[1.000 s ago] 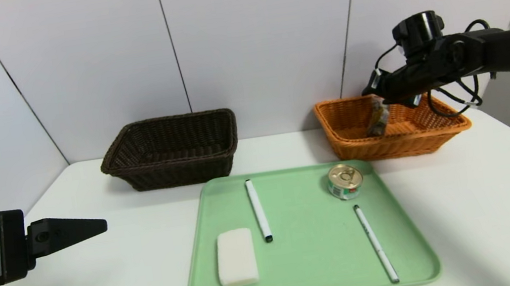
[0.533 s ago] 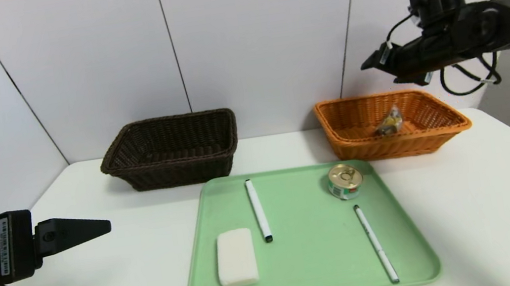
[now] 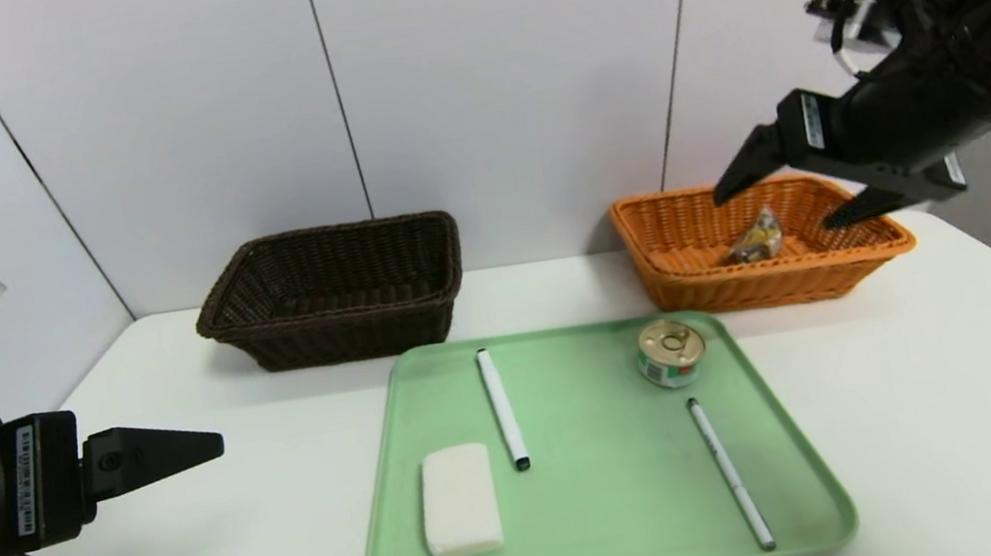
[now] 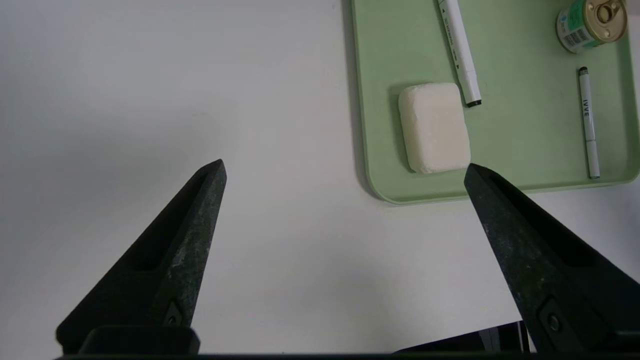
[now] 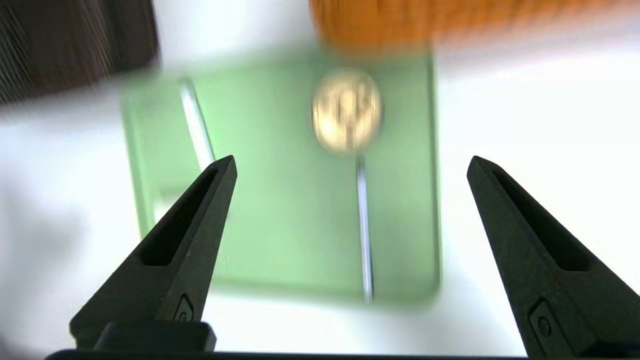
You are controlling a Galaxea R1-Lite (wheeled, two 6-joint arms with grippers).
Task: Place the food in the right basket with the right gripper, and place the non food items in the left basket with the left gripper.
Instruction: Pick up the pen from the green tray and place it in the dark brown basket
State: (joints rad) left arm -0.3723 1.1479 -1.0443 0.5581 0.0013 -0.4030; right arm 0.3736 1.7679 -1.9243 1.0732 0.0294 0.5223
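- White table [image 3: 960, 407], pale panelled wall behind; green tray [image 3: 624, 502] in the middle near the front edge.
- Dark brown basket [image 3: 333, 291] at back left, orange basket [image 3: 767, 279] at back right, well apart, both behind the tray.
- Snack packet [image 3: 757, 239] lies inside the orange basket.
- On the tray: tin [image 3: 671, 352] at back right corner, white block [image 3: 459, 501] front left, marker [image 3: 503, 408] just beside the block, thin pen [image 3: 731, 473] on the right side.
- Right gripper [image 3: 780, 197] fingers spread wide, holding nothing, touching nothing; raised in front of the orange basket, pointing down and leftward.
- Left gripper [image 4: 345, 170] fingers wide apart, empty; hangs over bare table left of the tray, arm low at the left edge, angled forward and down.
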